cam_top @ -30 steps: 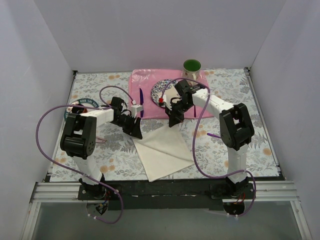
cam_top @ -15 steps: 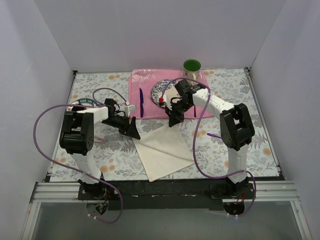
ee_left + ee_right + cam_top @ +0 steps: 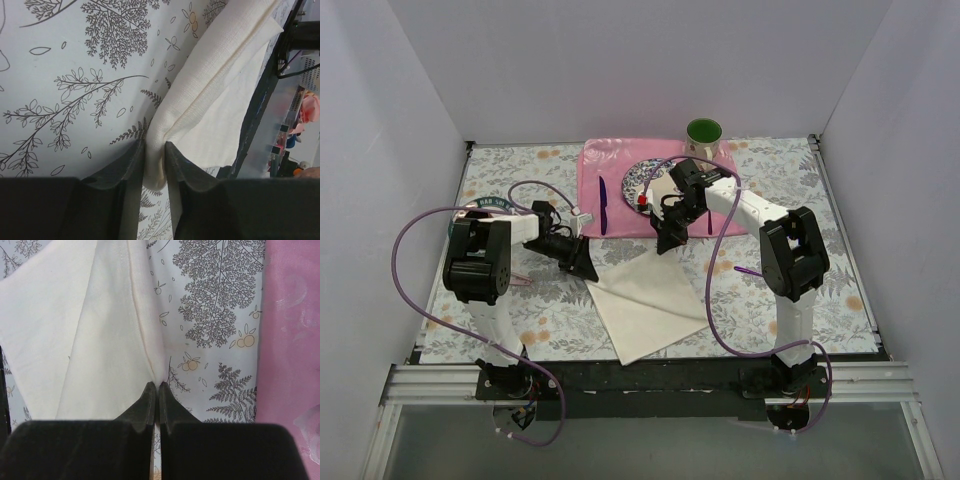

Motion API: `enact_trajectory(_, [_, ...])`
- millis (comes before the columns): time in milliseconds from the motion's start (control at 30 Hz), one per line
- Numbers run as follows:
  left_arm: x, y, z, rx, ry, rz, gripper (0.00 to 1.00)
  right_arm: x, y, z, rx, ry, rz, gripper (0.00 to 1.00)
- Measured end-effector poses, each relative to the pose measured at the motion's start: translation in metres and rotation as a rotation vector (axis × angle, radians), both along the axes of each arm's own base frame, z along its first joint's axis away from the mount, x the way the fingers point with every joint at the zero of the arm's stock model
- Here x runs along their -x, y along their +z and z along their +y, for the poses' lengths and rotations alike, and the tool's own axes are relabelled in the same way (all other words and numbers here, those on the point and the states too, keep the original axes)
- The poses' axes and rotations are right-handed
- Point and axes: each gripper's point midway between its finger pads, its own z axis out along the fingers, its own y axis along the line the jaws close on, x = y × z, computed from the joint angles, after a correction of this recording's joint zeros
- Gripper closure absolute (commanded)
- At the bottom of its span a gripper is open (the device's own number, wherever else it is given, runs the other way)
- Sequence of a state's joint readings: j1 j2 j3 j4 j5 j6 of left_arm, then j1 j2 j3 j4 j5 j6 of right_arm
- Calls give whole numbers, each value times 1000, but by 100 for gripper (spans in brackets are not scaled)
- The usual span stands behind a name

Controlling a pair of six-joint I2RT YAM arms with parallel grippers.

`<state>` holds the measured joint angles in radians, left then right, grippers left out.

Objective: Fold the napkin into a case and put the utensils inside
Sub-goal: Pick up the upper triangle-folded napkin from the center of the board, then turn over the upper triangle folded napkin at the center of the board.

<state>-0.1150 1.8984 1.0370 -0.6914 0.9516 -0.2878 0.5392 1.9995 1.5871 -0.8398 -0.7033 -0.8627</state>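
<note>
I am holding the napkin (image 3: 650, 300) by two corners. It is lying flat on the patterned table (image 3: 820, 200), just near of the pink placemat (image 3: 620, 165). The left gripper (image 3: 155, 150) is pinching a bunched corner between narrow jaws. The right gripper (image 3: 156, 389) is gripping the far corner's hem, jaws all but touching.

Risk noted: the right bite is looking shallow, so the hem could slip out on lifting. Uneven pull between the arms would skew the fold.

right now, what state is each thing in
napkin: lying mostly flat, two corners pinched
left pincer: shut on the napkin's corner
right pincer: shut on another napkin corner
green cup: upright, at the back
plate: flat on the pink placemat
</note>
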Motion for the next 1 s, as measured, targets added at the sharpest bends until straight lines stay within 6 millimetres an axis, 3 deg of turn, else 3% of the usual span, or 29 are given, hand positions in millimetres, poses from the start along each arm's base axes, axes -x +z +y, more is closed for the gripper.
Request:
enact_trajectory(33, [0, 0, 0, -2, 2, 1, 85, 0, 0, 0, -1, 0, 1, 99])
enact_trajectory(67, [-1, 0, 0, -3, 2, -2, 97, 0, 0, 0, -3, 0, 3, 99])
enact_trajectory(100, [-1, -1, 0, -4, 2, -3, 100, 1, 1, 1, -4, 0, 4, 99])
enact_trajectory(333, [6, 4, 0, 4, -18, 19, 100, 2, 2, 0, -3, -13, 24, 99])
enact_trajectory(467, [-4, 21, 2, -21, -10, -15, 100, -4, 15, 0, -6, -35, 25, 99])
enact_trajectory(600, [-45, 66, 3, -56, 13, -181, 100, -28, 45, 4, -46, -75, -37, 99])
enact_trajectory(800, [-113, 161, 12, -136, 80, -527, 100, -80, 129, 12, -163, -175, -240, 99])
enact_trajectory(900, [-137, 213, 20, -176, 117, -730, 100, -92, 173, 10, -230, -212, -363, 99])
enact_trajectory(1000, [-145, 251, 25, -203, 132, -900, 100, -90, 211, 8, -298, -223, -492, 99])
